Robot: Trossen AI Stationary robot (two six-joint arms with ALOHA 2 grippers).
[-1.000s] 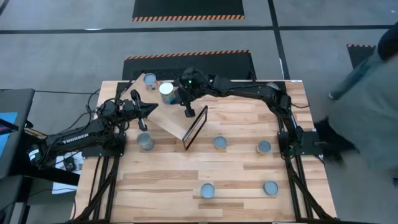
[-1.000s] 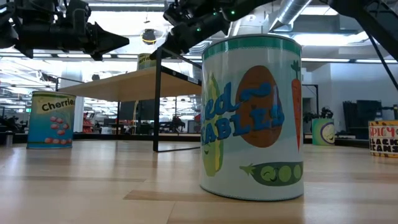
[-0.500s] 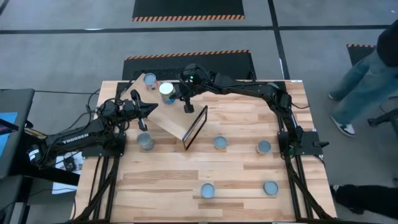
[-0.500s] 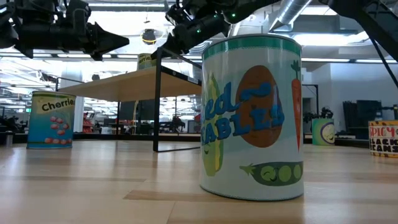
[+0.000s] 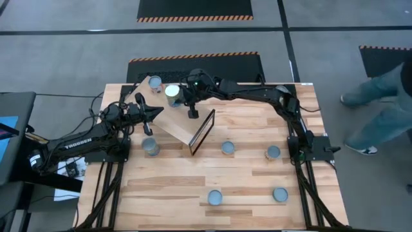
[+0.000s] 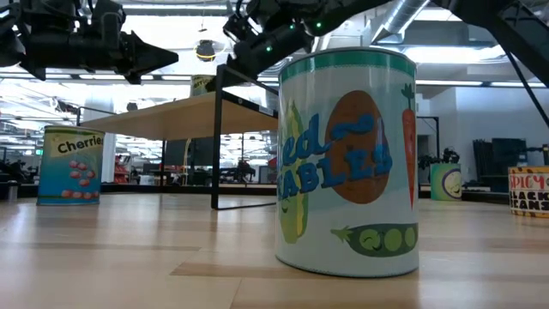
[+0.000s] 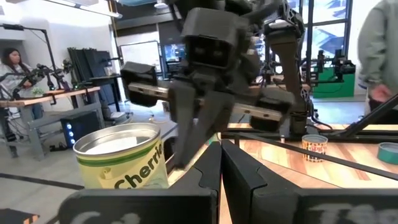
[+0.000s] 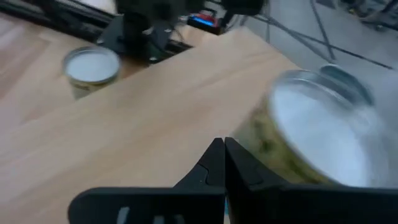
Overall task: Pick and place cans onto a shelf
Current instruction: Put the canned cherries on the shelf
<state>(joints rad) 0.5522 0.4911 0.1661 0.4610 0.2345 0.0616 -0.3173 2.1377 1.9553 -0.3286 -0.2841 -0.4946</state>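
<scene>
Front of worktop (image 5: 244, 187): we see two cans (image 5: 214, 197).
Shelf (image 5: 174, 122): two cans on its upper end.
Right gripper (image 5: 192, 113): over the shelf, fingers pressed together.
Left gripper (image 5: 156, 112): beside the shelf, fingers pressed together.

The dark two-finger right gripper (image 5: 192, 113) is held closed, arm stretched leftward. The dark left gripper (image 5: 156, 112) is held closed, pointed right.

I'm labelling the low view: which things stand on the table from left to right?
Cherries can → shelf → big vegetables can → small far can → spicy can at the right edge.
</scene>
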